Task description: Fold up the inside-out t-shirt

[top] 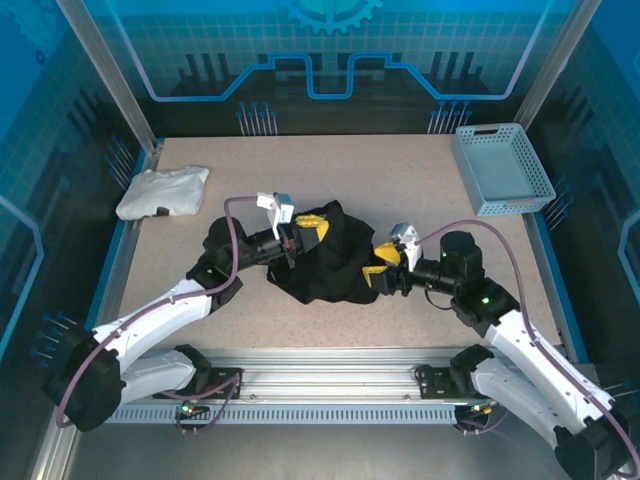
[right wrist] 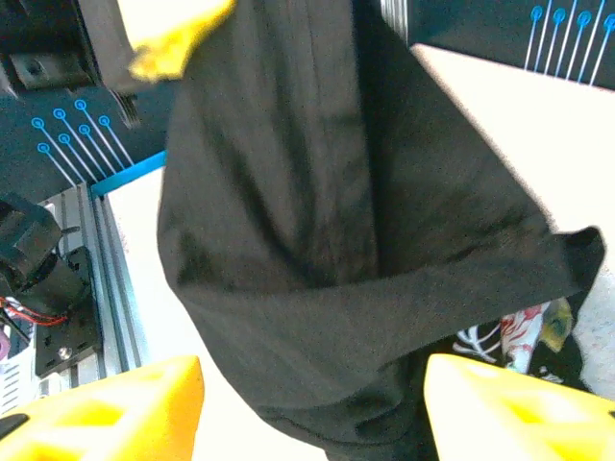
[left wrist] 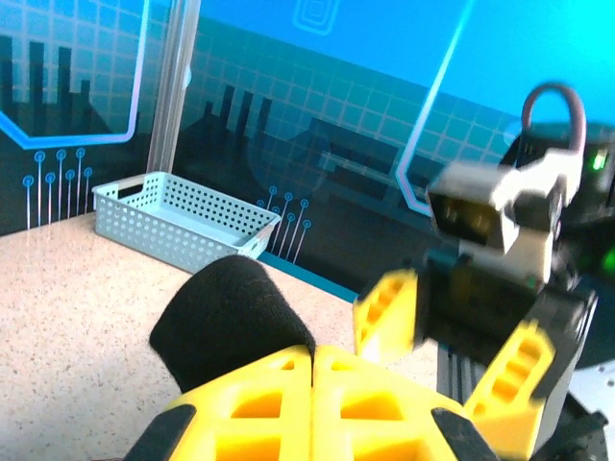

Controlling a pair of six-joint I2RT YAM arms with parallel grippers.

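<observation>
Cloth of the inside-out t-shirt [top: 330, 265] sits bunched in a black heap around the middle of the table [top: 400, 180], slightly toward its near edge. The left gripper [top: 312, 228] is clamped tight on a fold at the heap's far-left part. The right gripper [top: 383, 263] stands with jaws apart at the heap's right side, cloth hanging loose between its fingers [right wrist: 519, 408].

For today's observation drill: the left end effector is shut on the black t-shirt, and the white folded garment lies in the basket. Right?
No: the top external view shows the white folded garment on the table, far from the basket. The left end effector is shut on the black t-shirt.
</observation>
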